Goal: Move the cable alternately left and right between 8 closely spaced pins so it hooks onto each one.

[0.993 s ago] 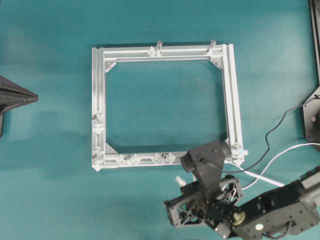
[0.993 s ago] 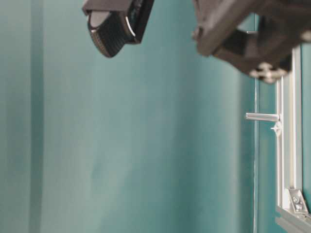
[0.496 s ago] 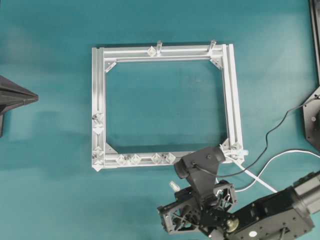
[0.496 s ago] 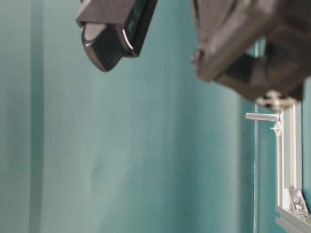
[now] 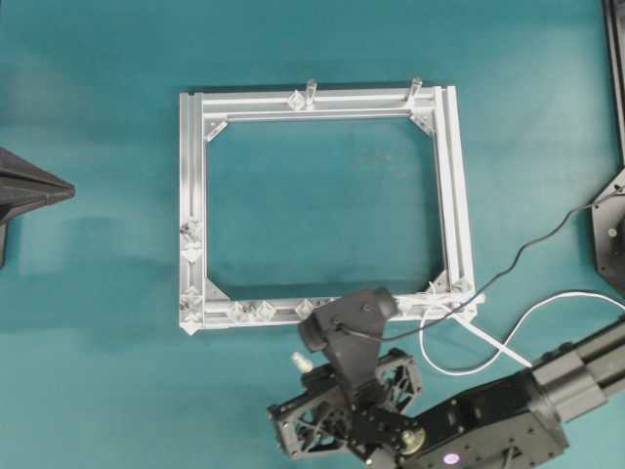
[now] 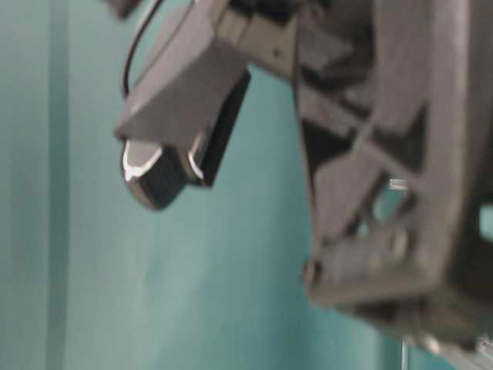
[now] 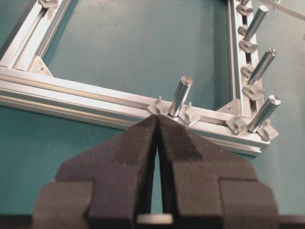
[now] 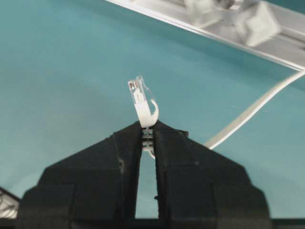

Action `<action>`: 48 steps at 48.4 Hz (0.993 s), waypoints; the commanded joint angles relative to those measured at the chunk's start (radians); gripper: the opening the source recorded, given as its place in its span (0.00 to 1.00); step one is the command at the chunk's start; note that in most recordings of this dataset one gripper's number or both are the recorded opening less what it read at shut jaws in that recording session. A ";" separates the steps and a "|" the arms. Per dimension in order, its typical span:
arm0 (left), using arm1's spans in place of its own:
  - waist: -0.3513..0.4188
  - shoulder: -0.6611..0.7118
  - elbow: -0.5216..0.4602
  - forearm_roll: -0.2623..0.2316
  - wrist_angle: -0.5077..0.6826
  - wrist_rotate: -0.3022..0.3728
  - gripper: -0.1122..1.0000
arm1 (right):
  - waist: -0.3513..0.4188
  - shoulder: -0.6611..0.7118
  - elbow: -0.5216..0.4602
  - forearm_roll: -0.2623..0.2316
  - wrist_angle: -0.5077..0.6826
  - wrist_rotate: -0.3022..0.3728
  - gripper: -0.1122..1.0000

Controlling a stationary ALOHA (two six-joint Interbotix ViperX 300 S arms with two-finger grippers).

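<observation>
Cable (image 8: 141,107), one, clenched in right jaws; left jaws closed, empty; four posts (image 7: 180,97)

Counts, overhead view:
- aluminium frame (image 5: 190,166): one, made of four rails.
- Tall posts (image 5: 311,90) on upper rail: two.
- pins (image 5: 264,311) on lower rail, left of the arm: three countable; any others there are hidden by the arm.
- cable (image 5: 508,327), lower right: one, with one plug (image 8: 138,95).

Wrist views:
- Hands: two, left hand (image 7: 156,121) and right hand (image 8: 147,129).
- Upright cylinders (image 7: 180,95), left wrist view: four.
</observation>
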 commanded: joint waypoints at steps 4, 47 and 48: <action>-0.003 0.008 -0.015 0.003 -0.002 -0.006 0.10 | -0.017 -0.005 -0.046 -0.006 -0.029 -0.017 0.19; -0.005 0.008 -0.014 0.003 -0.002 -0.008 0.10 | -0.107 0.014 -0.060 -0.006 -0.008 -0.130 0.19; -0.003 0.008 -0.014 0.005 0.000 -0.008 0.10 | -0.109 0.014 -0.060 -0.006 -0.003 -0.130 0.19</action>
